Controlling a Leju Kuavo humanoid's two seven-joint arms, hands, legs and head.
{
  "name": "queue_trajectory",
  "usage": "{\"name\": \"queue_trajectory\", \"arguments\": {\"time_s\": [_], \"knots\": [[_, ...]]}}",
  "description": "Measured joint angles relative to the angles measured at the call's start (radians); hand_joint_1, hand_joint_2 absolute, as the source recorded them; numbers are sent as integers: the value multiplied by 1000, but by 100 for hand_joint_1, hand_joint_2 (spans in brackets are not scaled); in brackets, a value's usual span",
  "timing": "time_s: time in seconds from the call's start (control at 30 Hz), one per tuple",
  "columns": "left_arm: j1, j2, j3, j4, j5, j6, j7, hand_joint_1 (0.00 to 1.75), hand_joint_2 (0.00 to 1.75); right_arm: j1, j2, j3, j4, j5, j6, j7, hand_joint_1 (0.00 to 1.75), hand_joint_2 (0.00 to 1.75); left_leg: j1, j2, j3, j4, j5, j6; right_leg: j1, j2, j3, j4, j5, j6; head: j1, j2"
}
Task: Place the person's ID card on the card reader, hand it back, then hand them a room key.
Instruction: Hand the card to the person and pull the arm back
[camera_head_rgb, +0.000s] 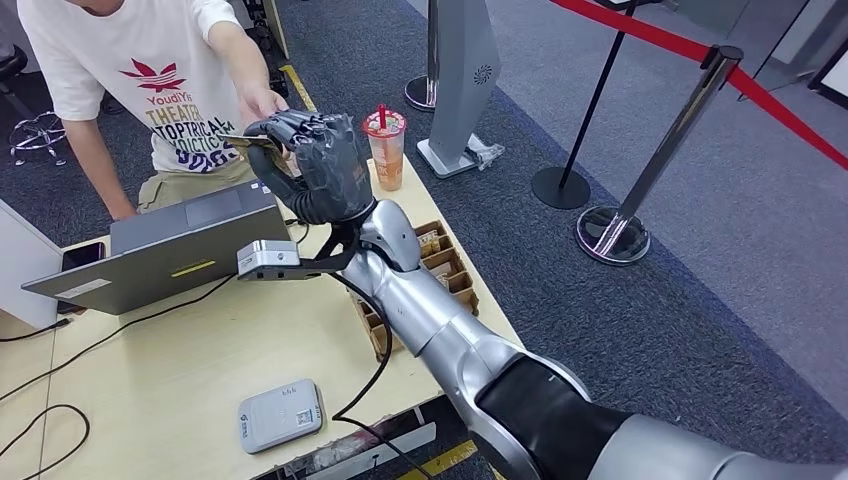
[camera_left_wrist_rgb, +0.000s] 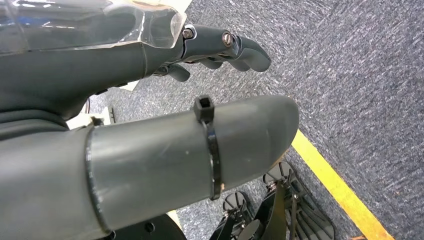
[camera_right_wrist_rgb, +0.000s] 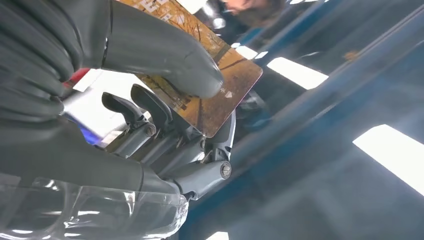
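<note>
Grey carpet surrounds our pale wooden table (camera_head_rgb: 180, 370), where the right hand (camera_head_rgb: 318, 165) is raised toward a person's hand (camera_head_rgb: 262, 103) just beyond it. We pinch the brown card (camera_right_wrist_rgb: 220, 85) between thumb and fingers, its far end at the person's fingers. Well below the hand lies the grey card reader (camera_head_rgb: 281, 414). Our left hand (camera_left_wrist_rgb: 150, 125) hangs over the carpet, holding nothing, fingers loosely apart.

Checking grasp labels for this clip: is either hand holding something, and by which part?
The right hand holds a brown card, thumb and fingers pinching one end; the other end sticks out free. The left hand holds nothing.
</note>
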Motion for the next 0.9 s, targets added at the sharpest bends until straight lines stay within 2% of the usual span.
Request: {"name": "queue_trajectory", "arguments": {"time_s": [0.1,0.27,0.9], "knots": [[0,0,0,0,-1,5,-2,0,0,23,30,-59,1,-1,0,-11,175,175,0,0,0,0,0,0,0,0,0,0,0,0,0,0],[0,0,0,0,-1,7,-7,0,0,64,53,-97,-15,4,0,-13,175,175,0,0,0,0,0,0,0,1,0,0,0,0,0,0],[0,0,0,0,-1,7,-8,0,0,82,67,-117,-32,4,0,-13,175,175,0,0,0,0,0,0,0,1,0,0,0,0,0,0]]}}
